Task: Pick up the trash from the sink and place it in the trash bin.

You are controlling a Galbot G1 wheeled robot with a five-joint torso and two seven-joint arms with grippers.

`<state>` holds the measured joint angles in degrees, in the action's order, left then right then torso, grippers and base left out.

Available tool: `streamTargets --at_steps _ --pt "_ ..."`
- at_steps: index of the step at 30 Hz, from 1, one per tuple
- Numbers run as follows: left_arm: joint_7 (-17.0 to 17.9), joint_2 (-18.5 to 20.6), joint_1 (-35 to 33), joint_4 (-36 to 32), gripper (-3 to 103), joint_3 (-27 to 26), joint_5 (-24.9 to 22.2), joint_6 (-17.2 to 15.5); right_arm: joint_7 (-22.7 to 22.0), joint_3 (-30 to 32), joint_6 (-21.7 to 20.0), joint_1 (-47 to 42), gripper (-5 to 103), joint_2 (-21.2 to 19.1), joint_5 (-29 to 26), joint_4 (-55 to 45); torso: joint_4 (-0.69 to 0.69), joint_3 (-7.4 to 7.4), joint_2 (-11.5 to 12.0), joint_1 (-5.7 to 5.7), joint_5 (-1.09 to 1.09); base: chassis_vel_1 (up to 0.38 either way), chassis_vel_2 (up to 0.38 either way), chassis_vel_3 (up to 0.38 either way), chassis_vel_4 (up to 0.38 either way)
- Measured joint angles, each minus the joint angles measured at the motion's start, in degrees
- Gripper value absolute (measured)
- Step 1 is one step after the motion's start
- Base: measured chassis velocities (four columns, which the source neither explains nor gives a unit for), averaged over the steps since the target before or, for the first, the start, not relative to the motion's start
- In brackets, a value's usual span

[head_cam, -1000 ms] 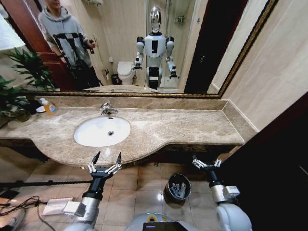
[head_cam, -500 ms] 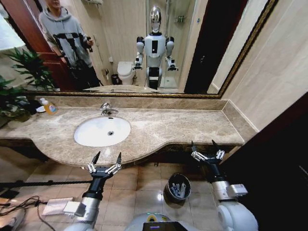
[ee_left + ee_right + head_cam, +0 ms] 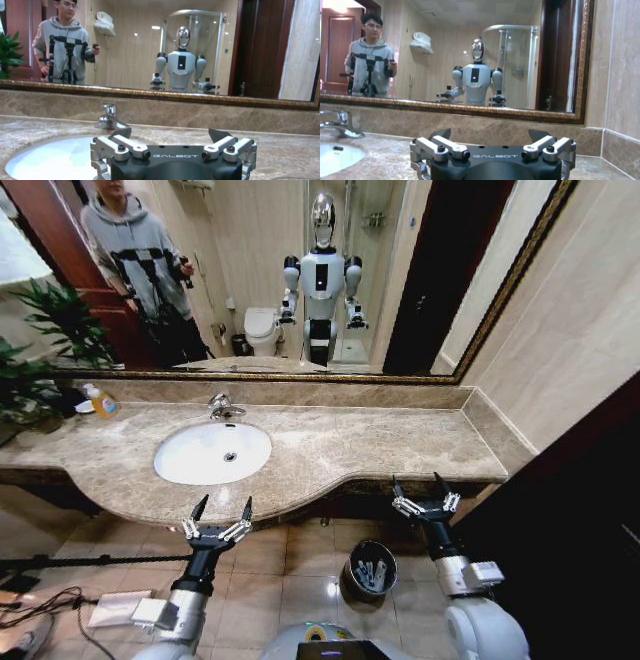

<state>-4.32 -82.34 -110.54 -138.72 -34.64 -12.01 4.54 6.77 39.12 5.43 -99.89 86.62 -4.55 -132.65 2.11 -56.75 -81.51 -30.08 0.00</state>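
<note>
Trash [image 3: 370, 573] lies in the trash bin [image 3: 352, 583] on the floor: several small white tubes, some with blue ends, standing or leaning against its inner wall, though they are too small here to count. The sink [image 3: 190, 467] set in the marble tabletop [image 3: 400, 442] looks bare apart from its drain, so I judge the picking is done or nearly so.

The left pincer [image 3: 217, 518] hangs at the tabletop's front edge, just before the basin, its fingers spread wide and holding nothing. In the left wrist view the left pincer [image 3: 170, 135] points over the basin rim toward the faucet [image 3: 109, 117].

The right pincer [image 3: 424, 495] is at the tabletop's front edge too, well to the right of the basin, also wide and holding nothing. The bin sits below it and a little toward the robot's left, between the two arms but nearer the right one. From its own camera the right pincer [image 3: 490, 135] faces the back wall and mirror, with the basin off to one side.

If anything were left in the basin, the left arm is the nearer.
</note>
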Motion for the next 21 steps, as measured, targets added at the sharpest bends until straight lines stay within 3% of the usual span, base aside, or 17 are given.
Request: streamTargets --at_steps 21 --pt "0.0 0.0 0.0 0.0 100 0.0 0.0 0.0 1.32 0.4 -0.07 -0.9 100 -0.7 -1.81 0.67 0.0 0.0 0.0 0.0 0.0 0.0 0.0 0.0 0.0"
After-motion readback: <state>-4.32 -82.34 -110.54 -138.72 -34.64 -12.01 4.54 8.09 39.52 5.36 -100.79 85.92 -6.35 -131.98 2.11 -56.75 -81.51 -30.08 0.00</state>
